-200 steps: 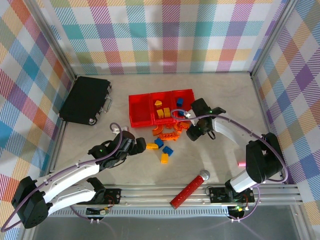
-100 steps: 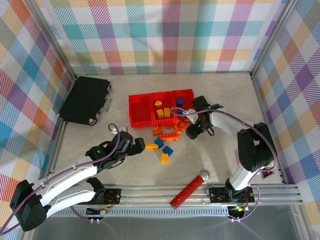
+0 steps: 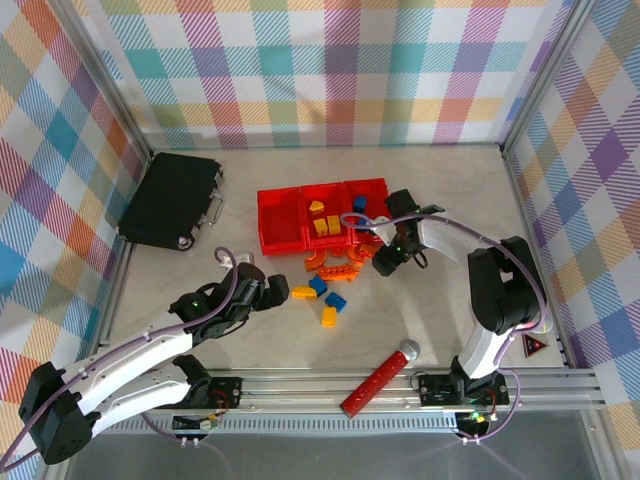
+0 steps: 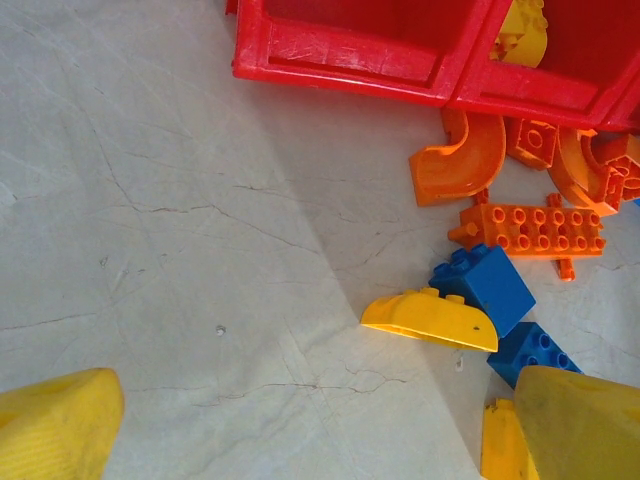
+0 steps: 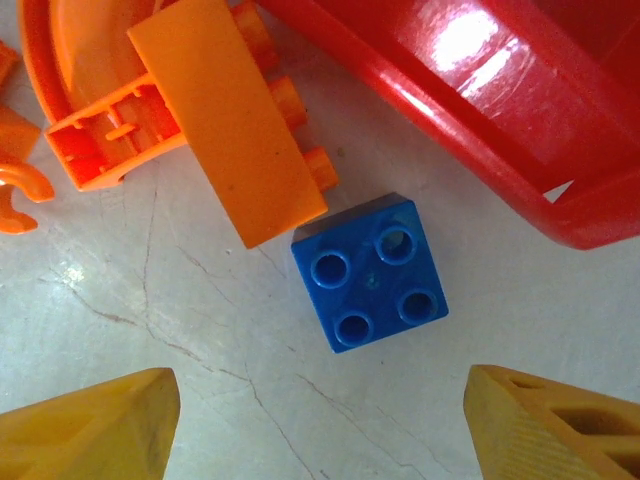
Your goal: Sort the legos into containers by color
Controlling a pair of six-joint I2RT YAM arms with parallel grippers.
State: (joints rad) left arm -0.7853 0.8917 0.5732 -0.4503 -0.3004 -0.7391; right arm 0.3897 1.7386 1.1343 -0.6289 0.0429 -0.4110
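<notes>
The table (image 3: 450, 190) is a pale, matt, stone-look sheet crossed by fine hairline cracks, plain in both wrist views. Pastel plaid walls (image 3: 330, 70) close it in at 9, 12 and 3 o'clock, and a ribbed metal rail (image 3: 290, 384) runs along 6 o'clock. A black case (image 3: 170, 200) lies at 10 o'clock. A red cylinder (image 3: 380, 380) with a silver ball end lies slanted at the rail, at 6 o'clock.

The containers (image 3: 280, 225) sit near the centre: the 9 o'clock bin is bare, with yellow pieces (image 3: 325, 225) in the middle one and blue pieces (image 3: 358, 204) in the 3 o'clock one. The loose legos (image 3: 340, 272) lie scattered on the table just at 6 o'clock of them.

The left tool (image 3: 276, 293), fingers wide apart and holding nothing, is at 9 o'clock of that scatter, near a yellow wedge (image 4: 430, 320). The right tool (image 3: 385, 262), jaws apart, hovers over a blue brick (image 5: 370, 272) beside the bin wall, clear of it.
</notes>
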